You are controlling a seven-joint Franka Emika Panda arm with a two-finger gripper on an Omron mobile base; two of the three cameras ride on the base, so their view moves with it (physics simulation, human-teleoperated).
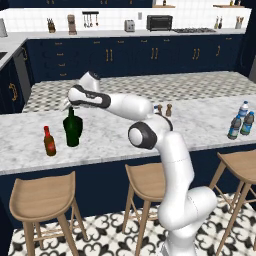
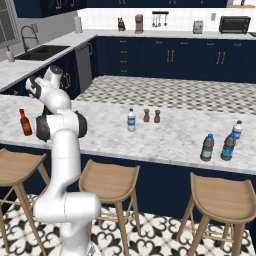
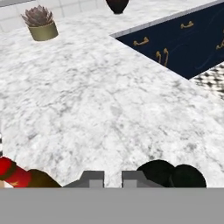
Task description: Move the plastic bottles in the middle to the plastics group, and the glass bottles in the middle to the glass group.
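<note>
While scanning from the left edge of the left base view: small brown sauce bottle (image 1: 49, 141) at left centre, squat dark bottle (image 1: 72, 127) just beside it, under the bent white arm (image 1: 115, 105). Gripper (image 3: 113, 178) open, clamping nothing visible. At centre of right base view, lone plastic bottle (image 2: 131, 120) upright near pepper shakers (image 2: 146, 115); at right, plastics group (image 2: 207, 147).
</note>
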